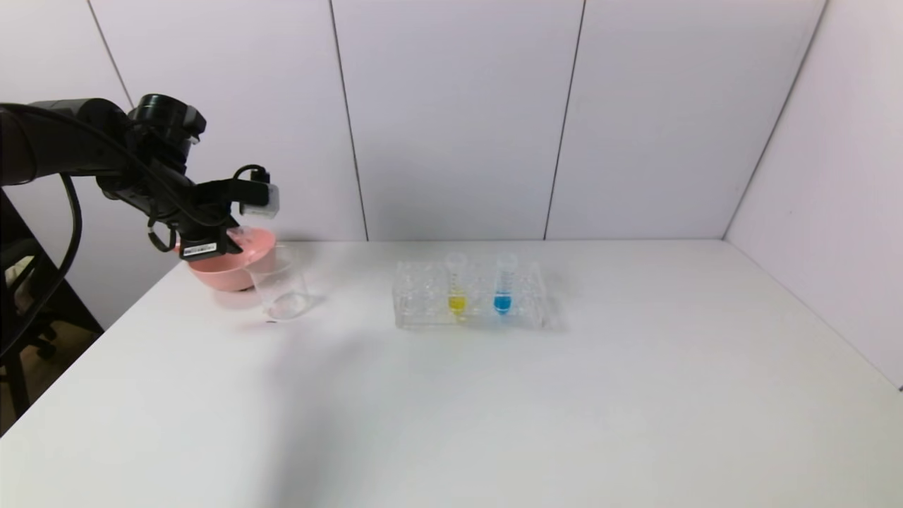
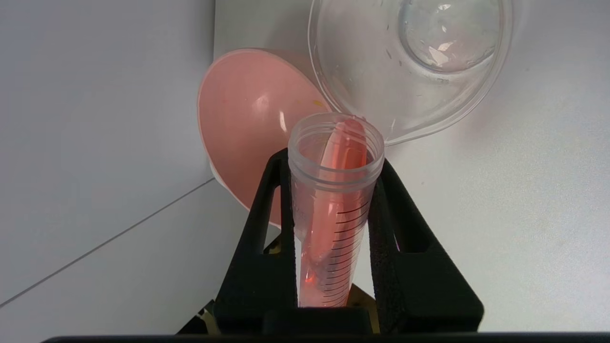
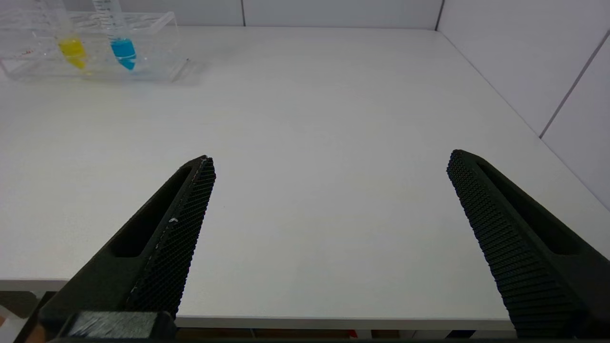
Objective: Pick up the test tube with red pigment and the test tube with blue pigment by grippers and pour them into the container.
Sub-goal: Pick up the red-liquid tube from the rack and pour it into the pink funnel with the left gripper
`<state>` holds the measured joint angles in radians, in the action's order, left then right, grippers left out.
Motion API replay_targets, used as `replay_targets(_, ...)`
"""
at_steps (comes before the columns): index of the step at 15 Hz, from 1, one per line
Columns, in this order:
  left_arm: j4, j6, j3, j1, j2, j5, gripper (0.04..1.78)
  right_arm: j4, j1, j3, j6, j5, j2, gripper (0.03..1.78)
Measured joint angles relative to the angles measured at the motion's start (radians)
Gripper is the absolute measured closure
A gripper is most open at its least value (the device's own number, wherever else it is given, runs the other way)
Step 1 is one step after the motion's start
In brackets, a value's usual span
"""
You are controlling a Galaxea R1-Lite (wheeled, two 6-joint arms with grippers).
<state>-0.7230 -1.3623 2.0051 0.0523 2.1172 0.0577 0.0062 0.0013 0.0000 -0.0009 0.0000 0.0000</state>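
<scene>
- Red-orange liquid runs along the inside of the test tube with red pigment [image 2: 333, 209], which my left gripper [image 2: 333, 190] has clamped between its two black fingers [image 2: 267, 228].
- I've got the tube tipped over, its open mouth right at the lip of the clear beaker [image 2: 410, 62], beside the pink bowl [image 2: 248, 124].
- From the head view, my left gripper [image 1: 236, 236] hangs over the desk's far left corner, above the beaker [image 1: 282, 286], with the bowl [image 1: 219, 271] just behind it.
- Test tube with blue pigment [image 1: 502, 286] stands upright in the clear rack [image 1: 416, 300] mid-desk towards the far edge, just beside a yellow tube [image 1: 456, 286].
- My right gripper [image 3: 329, 166] sits released, fingers [image 3: 186, 224] spread wide, over the near edge of the desk [image 3: 324, 119], well apart from the rack [image 3: 157, 28].
</scene>
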Motion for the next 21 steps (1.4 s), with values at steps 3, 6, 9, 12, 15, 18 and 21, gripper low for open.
replay_targets(3,0.004,0.000,0.000,-0.003,0.005,-0.004,1.37,0.000,0.000,0.000,0.000,0.000,0.000,0.04)
replay_targets(6,0.006,-0.001,0.000,-0.007,0.009,-0.033,1.37,0.000,0.000,0.000,0.000,0.000,0.000,0.04)
replay_targets(9,0.006,-0.001,0.000,-0.016,0.009,-0.040,1.37,0.000,0.000,0.000,0.000,0.000,0.000,0.04)
replay_targets(12,0.006,-0.003,0.000,-0.015,0.009,-0.051,1.37,0.000,0.000,0.000,0.000,0.000,0.000,0.04)
replay_targets(15,0.005,-0.010,0.000,-0.016,0.008,-0.059,1.37,0.000,0.000,0.000,0.000,0.000,0.000,0.04)
replay_targets(18,0.001,-0.012,0.000,-0.017,0.007,-0.061,1.37,0.000,0.000,0.000,0.000,0.000,0.000,0.04)
replay_targets(21,0.001,-0.012,0.000,-0.020,0.007,-0.064,1.37,0.000,0.000,0.000,0.000,0.000,0.000,0.04)
